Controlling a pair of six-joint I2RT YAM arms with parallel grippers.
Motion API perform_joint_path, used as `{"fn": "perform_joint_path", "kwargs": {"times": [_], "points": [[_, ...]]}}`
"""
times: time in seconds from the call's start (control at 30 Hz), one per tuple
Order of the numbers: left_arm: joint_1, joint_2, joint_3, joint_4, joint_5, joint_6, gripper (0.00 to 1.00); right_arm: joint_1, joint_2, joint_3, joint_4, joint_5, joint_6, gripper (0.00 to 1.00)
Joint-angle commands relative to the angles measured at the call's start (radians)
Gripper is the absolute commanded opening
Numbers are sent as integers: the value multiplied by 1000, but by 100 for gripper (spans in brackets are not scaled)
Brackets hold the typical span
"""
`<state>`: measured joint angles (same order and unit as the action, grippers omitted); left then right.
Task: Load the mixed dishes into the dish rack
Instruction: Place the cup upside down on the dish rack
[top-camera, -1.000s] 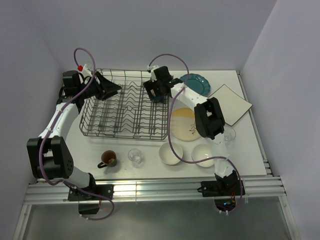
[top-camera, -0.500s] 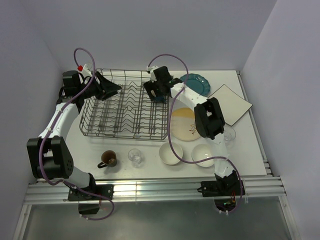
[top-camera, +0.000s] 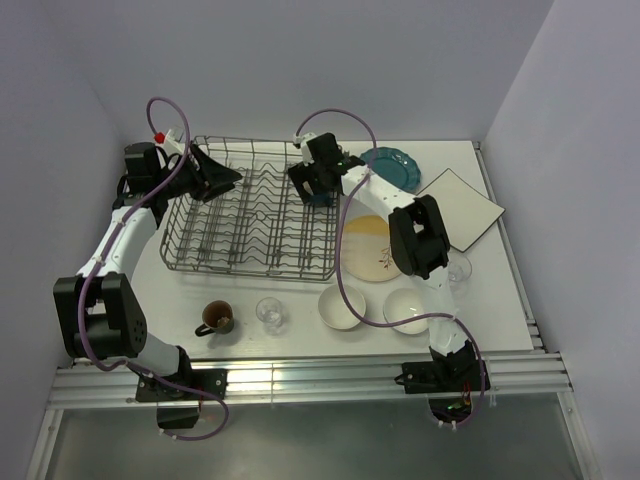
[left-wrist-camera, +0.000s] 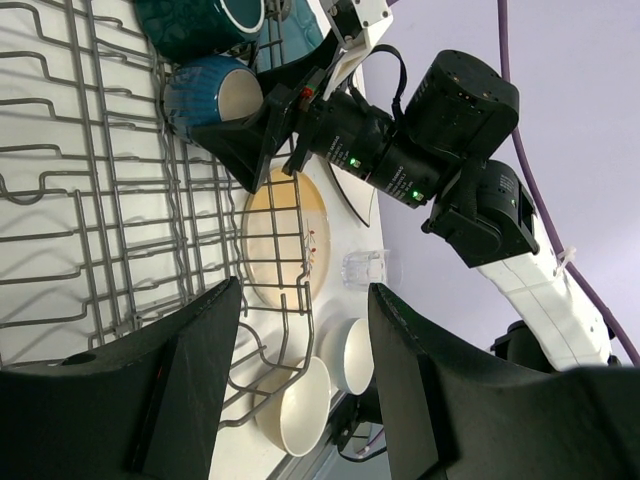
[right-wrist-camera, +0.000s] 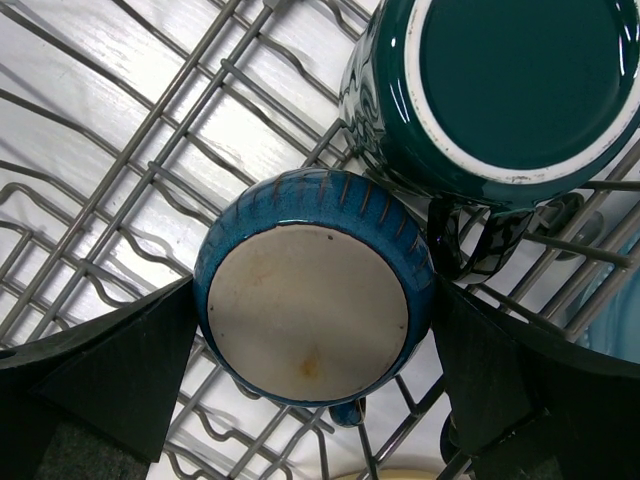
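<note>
My right pincer (right-wrist-camera: 318, 298) hangs over the far right part of the dish rack (top-camera: 247, 268). Its fingers are spread wide on either side of a blue mug (right-wrist-camera: 300, 330) that sits bottom up among the tines. I am not clamped on the mug, but I cannot tell whether a pad brushes its side. A teal mug (right-wrist-camera: 510, 80), also upturned, sits in the rack right against the blue one.

My left pincer (left-wrist-camera: 305, 300) is open and empty over the rack's far left corner.

The other dishes lie outside the rack on the surface (top-camera: 490, 300):
- The teal scalloped plate (top-camera: 395, 165) is just off the rack's far right corner.
- The white square plate (top-camera: 462, 208) is well to the rack's right.
- The yellow-cream plate with a leaf sprig (top-camera: 368, 248) is just beside the rack's right side.
- Two white bowls (top-camera: 342, 307) (top-camera: 407, 310) sit off the rack's near right corner.
- A dark mug (top-camera: 217, 318) and a small clear glass (top-camera: 269, 313) stand along the rack's near side.
- A second clear glass (top-camera: 458, 270) stands well to the rack's right.
</note>
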<state>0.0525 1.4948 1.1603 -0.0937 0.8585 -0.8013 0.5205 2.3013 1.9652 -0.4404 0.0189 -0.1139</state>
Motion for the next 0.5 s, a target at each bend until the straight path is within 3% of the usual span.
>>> {"fn": "perform_joint_path", "kwargs": {"times": [0.0, 0.47], "points": [[6, -47, -5, 32, 11, 22, 60, -27, -65, 29, -64, 44, 5, 100], [10, -56, -19, 35, 11, 25, 60, -22, -55, 98, -152, -42, -162, 100]]}}
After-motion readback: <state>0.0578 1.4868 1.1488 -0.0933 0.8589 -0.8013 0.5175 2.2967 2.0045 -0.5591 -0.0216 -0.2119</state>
